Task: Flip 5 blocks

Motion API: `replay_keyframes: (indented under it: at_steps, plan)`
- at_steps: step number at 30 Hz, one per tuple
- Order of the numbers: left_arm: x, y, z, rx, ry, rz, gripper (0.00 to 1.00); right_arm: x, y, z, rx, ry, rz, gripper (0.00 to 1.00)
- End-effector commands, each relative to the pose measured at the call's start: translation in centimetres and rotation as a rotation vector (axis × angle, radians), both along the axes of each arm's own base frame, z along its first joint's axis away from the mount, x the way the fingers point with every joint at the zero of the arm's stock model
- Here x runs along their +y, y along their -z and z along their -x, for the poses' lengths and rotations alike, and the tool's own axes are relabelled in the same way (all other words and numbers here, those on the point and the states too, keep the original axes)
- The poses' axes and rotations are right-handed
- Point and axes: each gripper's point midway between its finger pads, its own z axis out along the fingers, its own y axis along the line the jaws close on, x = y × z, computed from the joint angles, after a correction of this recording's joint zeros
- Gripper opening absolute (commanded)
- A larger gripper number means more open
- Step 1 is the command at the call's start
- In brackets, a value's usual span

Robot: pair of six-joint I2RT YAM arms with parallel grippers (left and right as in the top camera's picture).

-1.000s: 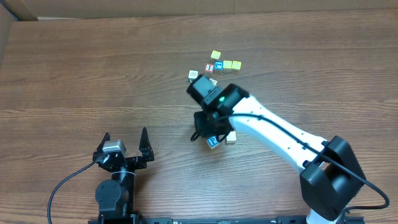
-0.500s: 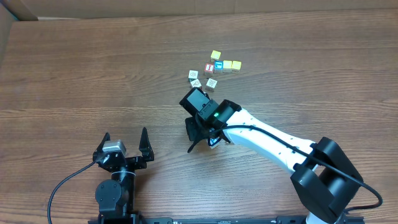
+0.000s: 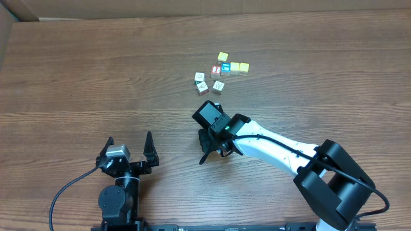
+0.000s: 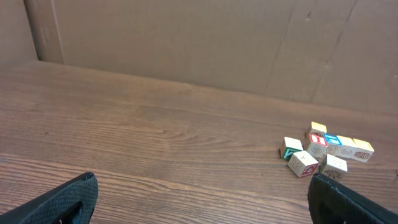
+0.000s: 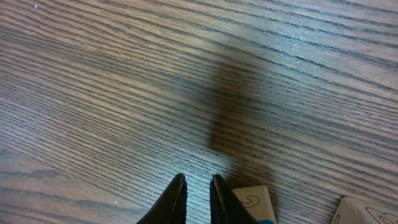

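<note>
Right gripper (image 5: 197, 180) lowered (over grainy wooden table (image 3: 77, 77)).

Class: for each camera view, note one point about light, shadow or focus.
Overhead: even light and sharp, with the blocks small but clear. Left wrist: the left fingers are dark and cropped at the bottom corners, while the blocks are in focus. Right wrist: a dark shadow falls on the table ahead of the right fingers, and the grain is sharp.

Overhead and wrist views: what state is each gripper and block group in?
left gripper: wide open, empty.
right gripper: nearly shut, nothing between its fingers.
block cluster: resting on the table, untouched.
loose block: on the table beside the right gripper, not gripped.
</note>
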Motion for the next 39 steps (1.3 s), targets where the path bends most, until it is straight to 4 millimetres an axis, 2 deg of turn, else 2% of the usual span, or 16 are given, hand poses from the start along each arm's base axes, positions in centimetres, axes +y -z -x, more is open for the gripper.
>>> replay_keyframes:
  at_steps: [1,4,11,17,20,22,25,29,39]
  plan:
    - [-0.4,-0.1,0.0,-0.008,0.019,-0.018,1.00,-0.3,-0.6,-0.5,-0.027,0.017,0.002,0.15]
    - [-0.4,-0.1,0.0,-0.008,0.019,-0.018,1.00,-1.1,-0.4,-0.5,-0.018,0.076,0.029,0.11]
    - [-0.3,-0.1,0.0,-0.008,0.019,-0.018,1.00,-1.5,-0.7,-1.1,-0.047,0.089,0.055,0.11]
    - [-0.3,-0.1,0.0,-0.008,0.019,-0.018,1.00,0.2,-3.1,-2.6,-0.099,0.056,0.013,0.15]
    - [-0.3,-0.1,0.0,-0.008,0.019,-0.018,1.00,1.1,-4.4,-2.0,-0.062,0.004,-0.012,0.15]
    - [-0.3,-0.1,0.0,-0.008,0.019,-0.018,1.00,1.9,-4.8,-1.0,-0.014,-0.054,-0.044,0.05]
    - [-0.4,-0.1,0.0,-0.008,0.019,-0.018,1.00,2.0,-4.5,0.7,0.068,-0.083,-0.064,0.04]
    - [-0.3,-0.1,0.0,-0.008,0.019,-0.018,1.00,0.8,-3.0,2.1,0.118,-0.085,-0.010,0.04]
    - [-0.3,-0.1,0.0,-0.008,0.019,-0.018,1.00,0.0,-0.7,2.8,0.134,-0.059,-0.005,0.04]
